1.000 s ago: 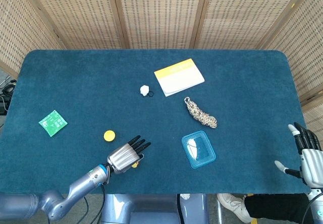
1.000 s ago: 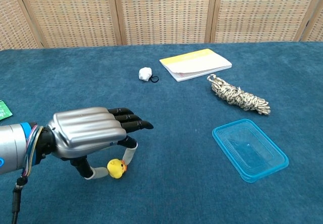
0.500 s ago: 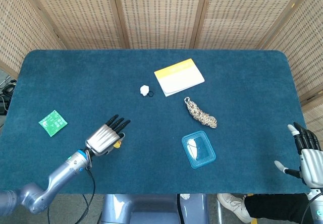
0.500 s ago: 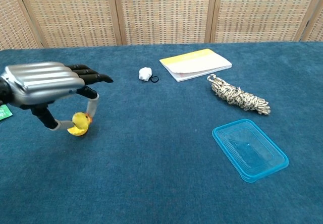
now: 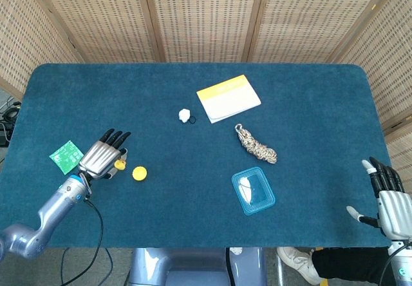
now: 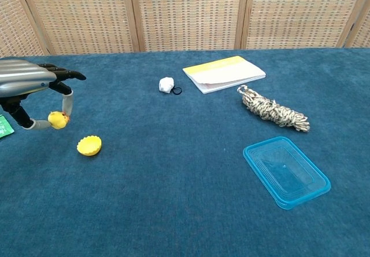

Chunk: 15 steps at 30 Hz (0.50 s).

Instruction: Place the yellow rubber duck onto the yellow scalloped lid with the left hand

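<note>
Woven wicker screen panels with wooden posts across the top of both views, angling down the upper left and upper right in the head view. Below them a table covered in dark teal cloth, filling most of the frame. Grey floor along the bottom edge. Even, soft light.

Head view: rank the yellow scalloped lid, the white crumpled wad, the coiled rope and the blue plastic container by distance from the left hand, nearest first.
1. Yellow scalloped lid, just right of the left hand.
2. White crumpled wad, farther back, mid-table.
3. Blue plastic container, near the front edge, right of centre.
4. Coiled rope, behind the container.

The container and rope are nearly too close to call.
</note>
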Tool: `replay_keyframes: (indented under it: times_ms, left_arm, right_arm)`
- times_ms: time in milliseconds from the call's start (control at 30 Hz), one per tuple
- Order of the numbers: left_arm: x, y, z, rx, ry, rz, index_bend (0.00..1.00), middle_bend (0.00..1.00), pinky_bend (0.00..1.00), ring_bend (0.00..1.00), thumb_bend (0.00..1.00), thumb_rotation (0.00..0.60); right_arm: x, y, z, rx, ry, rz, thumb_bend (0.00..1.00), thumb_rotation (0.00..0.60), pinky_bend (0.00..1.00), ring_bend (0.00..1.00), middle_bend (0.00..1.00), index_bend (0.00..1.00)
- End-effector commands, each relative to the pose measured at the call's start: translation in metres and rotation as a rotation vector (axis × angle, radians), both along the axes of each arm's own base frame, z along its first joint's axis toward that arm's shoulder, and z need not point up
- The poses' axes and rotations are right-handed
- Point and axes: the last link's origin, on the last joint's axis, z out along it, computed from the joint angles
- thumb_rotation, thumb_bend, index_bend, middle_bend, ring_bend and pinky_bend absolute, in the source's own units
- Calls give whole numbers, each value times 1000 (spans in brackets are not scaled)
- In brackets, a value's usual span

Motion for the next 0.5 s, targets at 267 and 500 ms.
replay_keyframes:
  times_ms: [267, 500]
  left_arm:
    - [13, -5, -19, -43, -5, -27, 488, 0, 0, 0, 368, 600]
    - [14, -5, -29, -55, 13, -21, 486, 0, 0, 0, 371, 600]
  right_arm:
    - [-1, 0, 2, -5, -8, -1, 0, 600, 0, 0, 0, 0]
    - [-1, 0, 3, -6, -10, -2, 0, 600, 0, 0, 0, 0]
